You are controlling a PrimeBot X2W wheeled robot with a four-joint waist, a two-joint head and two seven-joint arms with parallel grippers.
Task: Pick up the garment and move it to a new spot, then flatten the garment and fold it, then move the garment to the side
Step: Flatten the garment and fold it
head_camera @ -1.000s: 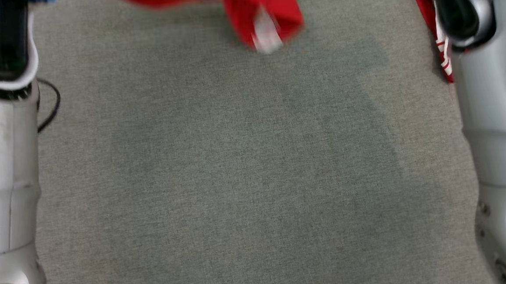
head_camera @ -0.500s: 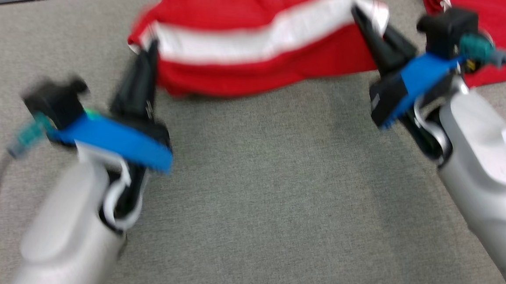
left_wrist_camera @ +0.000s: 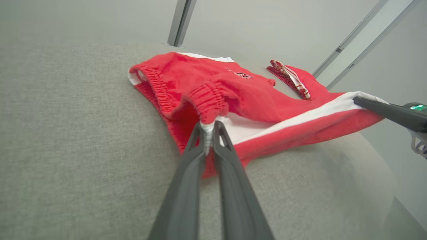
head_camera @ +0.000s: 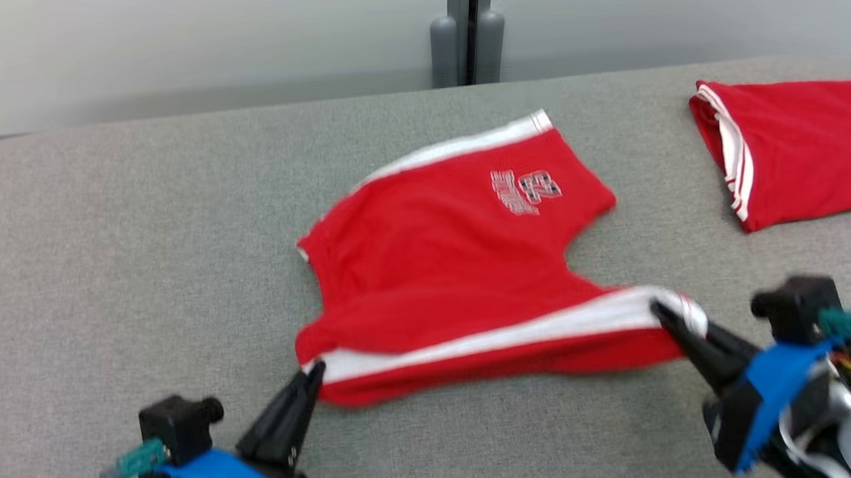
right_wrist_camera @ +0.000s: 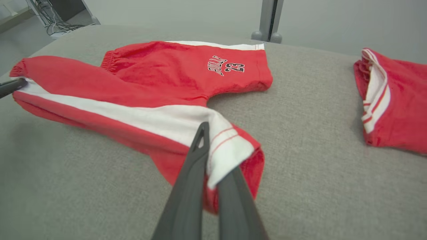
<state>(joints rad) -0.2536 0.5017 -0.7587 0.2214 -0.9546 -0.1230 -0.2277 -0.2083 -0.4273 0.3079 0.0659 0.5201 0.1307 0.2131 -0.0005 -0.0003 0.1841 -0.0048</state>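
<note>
1. The grey cloth-covered surface [head_camera: 101, 251] runs wide across the room, with a pale wall [head_camera: 163, 48] behind it
2. The red shorts [head_camera: 457, 266] lie near the middle of the surface, with a white stripe along the near side and a printed number on the far leg; the near side is stretched between the two tools, the far part rests flat
3. A folded red cloth [head_camera: 797, 150] with white trim sits well apart from them, at the far right
4. The right tool [head_camera: 659, 310] is clamped on the striped hem corner of the shorts
5. The left tool [head_camera: 314, 371] is pinched narrow on the waistband end, white fabric caught between its fingers
</note>
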